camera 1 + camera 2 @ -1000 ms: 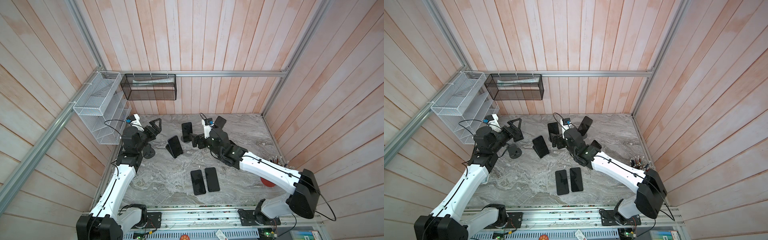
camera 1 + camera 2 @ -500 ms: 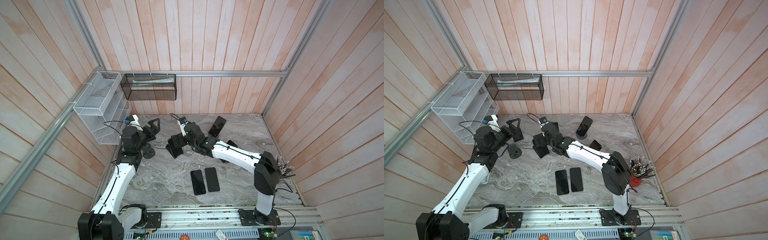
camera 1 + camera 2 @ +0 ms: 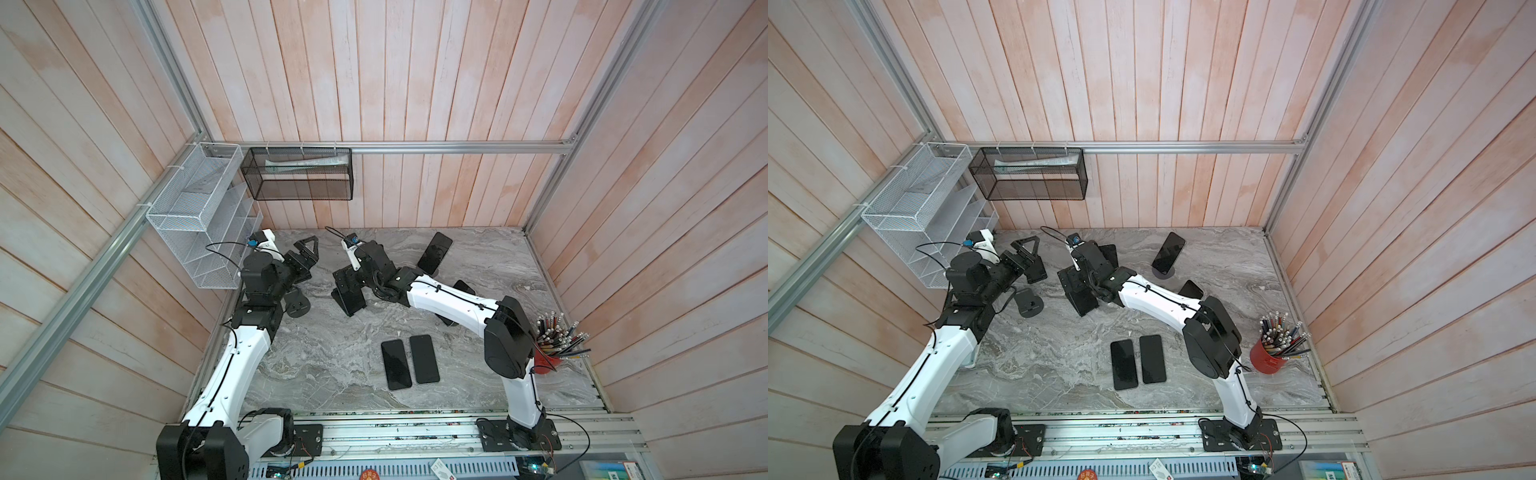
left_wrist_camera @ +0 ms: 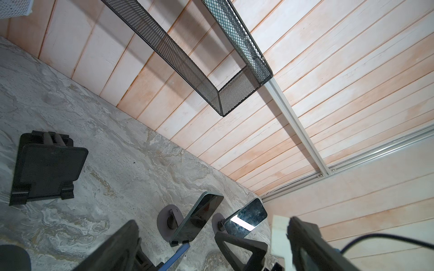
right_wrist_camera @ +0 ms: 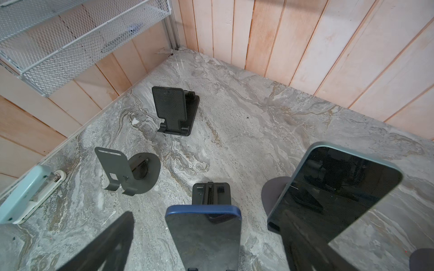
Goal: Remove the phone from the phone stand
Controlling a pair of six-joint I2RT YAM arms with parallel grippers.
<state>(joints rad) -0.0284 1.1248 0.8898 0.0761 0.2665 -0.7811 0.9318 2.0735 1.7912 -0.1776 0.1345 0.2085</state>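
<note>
A dark phone with a blue rim [image 5: 203, 244] leans on a black phone stand [image 5: 211, 191] left of the table's middle, also visible in both top views [image 3: 351, 297] [image 3: 1081, 297]. My right gripper [image 5: 207, 226] is open and straddles this phone. One finger [image 5: 110, 241] stands well clear of the phone's side. The other finger is lost against a teal-rimmed phone [image 5: 335, 194] on a round stand. My left gripper [image 3: 307, 251] [image 4: 176, 231] is open and empty, raised near the back left corner.
An empty black stand [image 5: 175, 110] and an empty round stand [image 5: 131, 173] sit near the left wall. Another phone leans on a stand [image 3: 434, 257] at the back. Two phones [image 3: 409, 361] lie flat in front. A red pencil cup [image 3: 1268, 359] stands right. Mesh baskets [image 3: 299, 178] hang above.
My right arm has swung left from the middle stand to the blue-rimmed phone on the left stand, jaws now either side of it. The left arm has hardly moved.
</note>
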